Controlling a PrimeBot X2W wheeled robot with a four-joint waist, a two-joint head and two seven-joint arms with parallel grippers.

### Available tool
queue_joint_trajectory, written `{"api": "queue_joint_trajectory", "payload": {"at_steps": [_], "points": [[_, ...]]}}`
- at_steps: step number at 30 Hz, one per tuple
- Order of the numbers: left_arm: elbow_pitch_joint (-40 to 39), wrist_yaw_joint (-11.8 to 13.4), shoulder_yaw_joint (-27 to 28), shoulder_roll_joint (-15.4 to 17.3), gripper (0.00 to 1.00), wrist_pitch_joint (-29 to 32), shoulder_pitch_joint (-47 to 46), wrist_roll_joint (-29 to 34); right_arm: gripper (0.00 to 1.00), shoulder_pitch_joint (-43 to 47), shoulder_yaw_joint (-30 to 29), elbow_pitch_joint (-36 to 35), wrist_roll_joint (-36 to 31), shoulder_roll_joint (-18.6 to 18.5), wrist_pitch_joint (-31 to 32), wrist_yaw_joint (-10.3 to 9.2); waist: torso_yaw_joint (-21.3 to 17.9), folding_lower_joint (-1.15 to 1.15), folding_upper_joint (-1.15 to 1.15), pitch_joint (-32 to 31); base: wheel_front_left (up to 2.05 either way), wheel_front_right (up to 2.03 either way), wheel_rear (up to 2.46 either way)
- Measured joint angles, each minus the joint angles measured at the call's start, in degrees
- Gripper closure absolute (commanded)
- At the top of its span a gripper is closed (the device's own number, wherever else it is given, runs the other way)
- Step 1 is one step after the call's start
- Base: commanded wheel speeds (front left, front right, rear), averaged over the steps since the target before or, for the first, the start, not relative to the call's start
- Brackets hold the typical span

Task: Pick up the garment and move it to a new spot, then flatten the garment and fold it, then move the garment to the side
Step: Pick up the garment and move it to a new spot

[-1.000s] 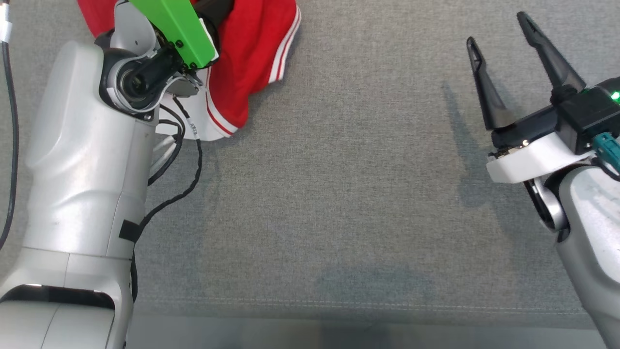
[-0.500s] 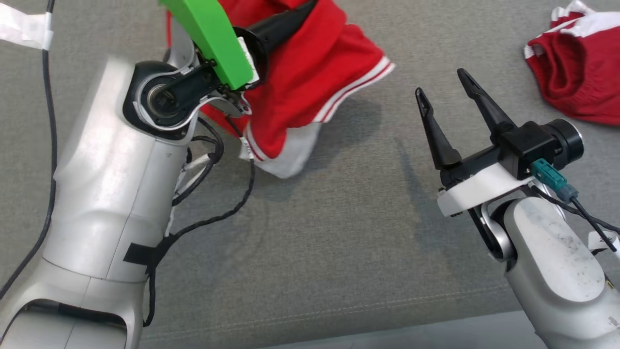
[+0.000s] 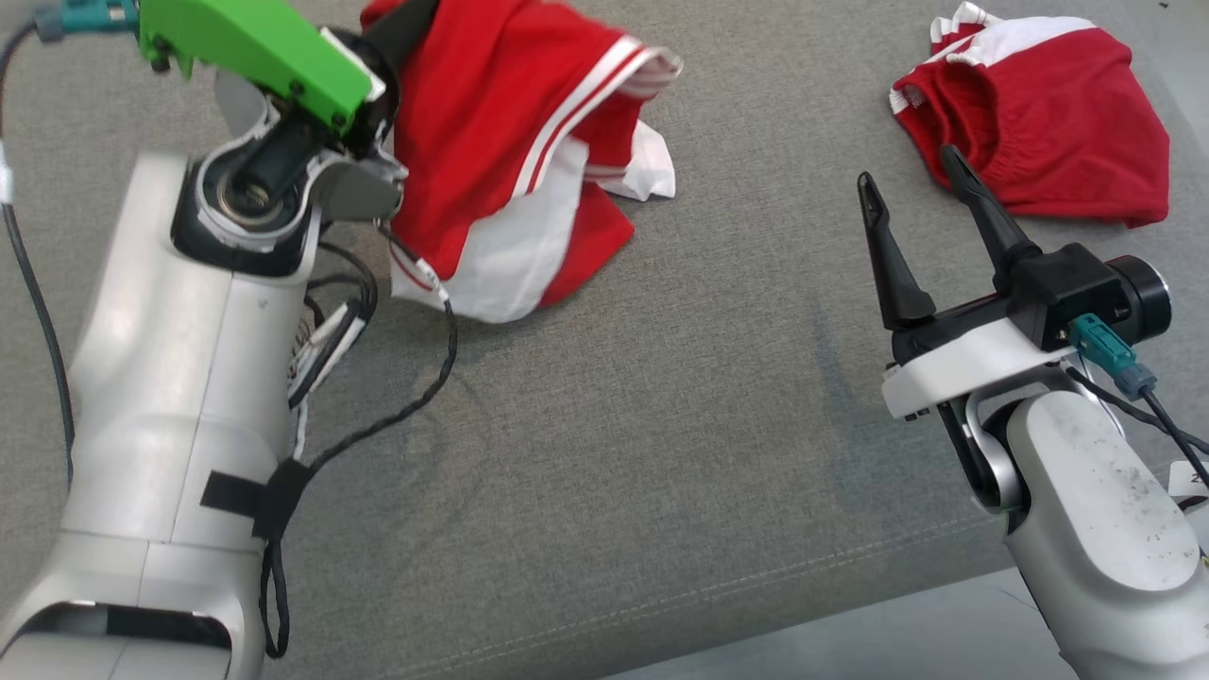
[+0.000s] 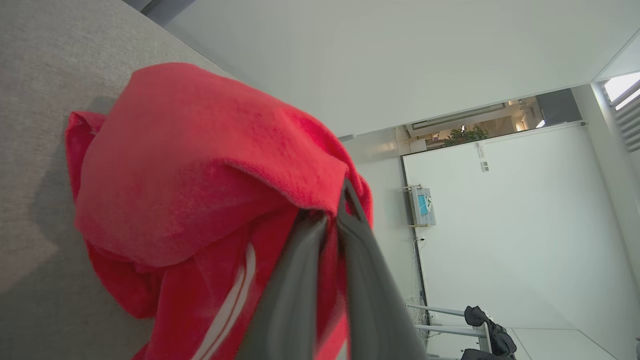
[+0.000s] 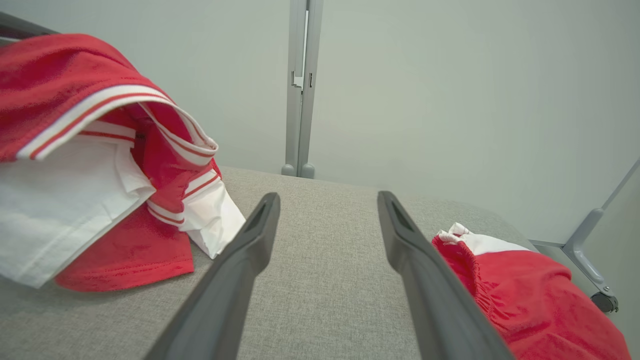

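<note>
Red garment [image 3: 501, 142] (white stripes and panel) hangs crumpled.

Grey fabric surface [image 3: 661, 453], crumpled red-and-white garment [image 3: 1048, 123] loose at its far right.

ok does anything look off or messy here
The red and white garment hangs bunched from the shut left pincer. A second red garment lies crumpled on the grey surface beyond the open right pincer.
</note>
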Motion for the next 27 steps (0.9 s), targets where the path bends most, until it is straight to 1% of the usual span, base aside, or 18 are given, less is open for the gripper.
{"api": "queue_joint_trajectory", "payload": {"at_steps": [3,6,8,10,11,12,13,14,15,19,20,24,25,27], "points": [[3.79,-0.01,0.56,0.32,1.00,-1.41,3.42,1.08,0.00,0.12,-0.48,0.12,0.00,-0.25,-0.11,-0.02,0.70,0.00,0.00,0.12,0.00,0.00,0.00],[6.46,-0.04,1.36,2.15,1.00,-3.02,6.49,2.43,0.00,0.11,-0.55,0.12,0.00,-0.33,-0.26,-0.01,1.68,0.00,0.00,0.40,0.00,0.00,0.00],[7.37,-0.05,1.58,3.52,1.00,-3.94,6.88,3.10,0.00,0.11,-0.65,0.19,0.00,-0.52,-0.45,-0.01,2.37,0.00,0.00,0.55,0.00,0.00,0.00],[7.58,-0.07,1.55,4.12,1.00,-4.88,6.87,3.53,0.00,0.11,-0.87,0.33,-0.01,-0.75,-0.48,-0.02,3.11,0.00,0.00,0.64,0.00,0.00,0.00],[7.80,-0.08,1.33,4.19,0.95,-5.12,6.86,3.91,0.00,0.11,-0.99,0.42,-0.01,-0.90,-0.48,-0.02,3.49,0.00,0.00,0.67,0.00,0.00,0.00],[8.17,-0.08,0.98,4.30,0.60,-5.15,6.86,4.22,0.00,0.11,-1.02,0.53,-0.01,-1.02,-0.48,-0.02,3.88,0.00,0.00,0.68,0.00,0.00,0.00],[8.53,-0.08,0.56,4.41,0.60,-5.67,6.87,5.12,0.00,0.11,-1.07,0.63,-0.01,-1.10,-0.49,-0.02,4.28,0.00,0.00,0.68,0.00,0.00,0.00],[8.90,-0.08,0.51,4.50,0.24,-6.36,6.87,6.02,0.00,0.11,-1.05,0.67,-0.01,-1.12,-0.49,-0.02,4.66,0.00,0.00,0.65,0.00,0.00,0.00],[9.24,-0.08,0.57,4.71,0.00,-7.11,6.87,6.44,0.00,0.11,-1.04,0.71,-0.01,-1.13,-0.49,-0.02,5.03,0.00,0.00,0.62,0.00,0.00,0.00],[10.50,-0.09,0.13,6.56,0.00,-9.51,6.98,7.69,0.00,0.12,-0.94,1.25,-0.01,-1.11,-0.49,-0.02,6.31,0.00,0.00,0.20,0.00,0.00,0.00],[10.63,-0.15,-0.96,7.43,0.00,-10.39,7.12,9.78,0.00,0.12,-0.94,1.38,-0.01,-1.11,-0.51,-0.01,6.53,0.00,0.00,0.01,0.00,0.00,0.00],[11.07,-1.43,-4.22,10.83,0.00,-13.74,8.15,16.27,0.00,0.62,-1.12,1.83,-0.01,-1.21,-0.66,-0.01,7.33,0.00,0.00,-0.91,0.00,0.00,0.00],[10.88,-1.96,-4.54,12.06,0.00,-15.48,8.67,17.71,0.00,1.23,-1.16,2.18,0.00,-1.21,-0.67,-0.02,7.62,0.00,0.00,-1.49,0.00,0.00,0.00],[10.23,-2.86,-5.20,12.60,0.00,-15.82,9.14,18.00,0.00,2.02,-1.44,2.36,0.09,-1.26,-0.67,-0.03,7.93,0.00,0.00,-2.04,0.00,0.00,0.00]]}}
